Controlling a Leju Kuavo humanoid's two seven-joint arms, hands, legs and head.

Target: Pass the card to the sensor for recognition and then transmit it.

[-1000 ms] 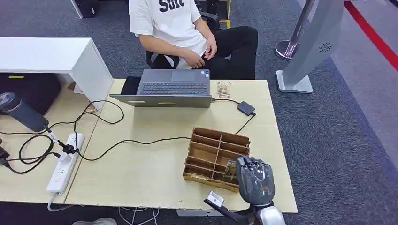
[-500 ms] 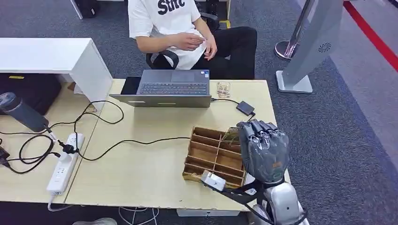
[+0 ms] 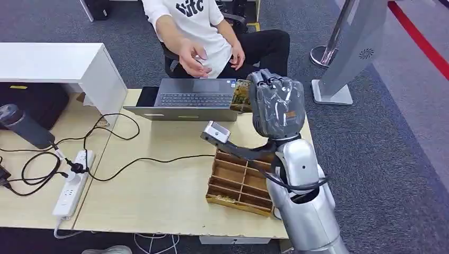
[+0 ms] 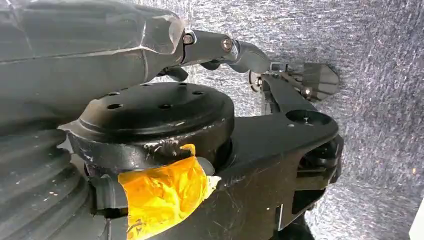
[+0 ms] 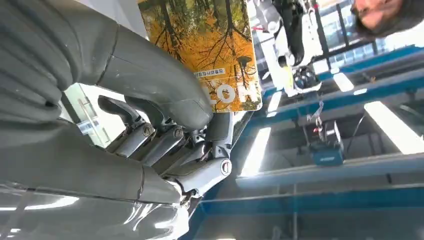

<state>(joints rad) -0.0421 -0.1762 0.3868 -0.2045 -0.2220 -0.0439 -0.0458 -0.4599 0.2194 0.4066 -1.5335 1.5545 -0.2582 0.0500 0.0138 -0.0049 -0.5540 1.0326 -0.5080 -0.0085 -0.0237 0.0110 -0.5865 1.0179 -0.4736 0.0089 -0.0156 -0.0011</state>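
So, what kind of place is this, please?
Probably an office or a demonstration room. A laptop and a power strip lie on a wooden desk, a person sits behind it, and the floor is grey carpet.

A silver arm (image 3: 302, 196) ends in a grey ribbed hand (image 3: 276, 103) with darker metal fingers (image 5: 165, 137).

Laptop (image 3: 182, 100) at the table's (image 3: 159, 196) far edge, person's hand (image 3: 191, 54) behind it, right hand (image 3: 276, 102) holding card (image 3: 241, 95) just right of laptop, divided tray (image 3: 235, 180) nearer, power strip (image 3: 71, 184) far left.
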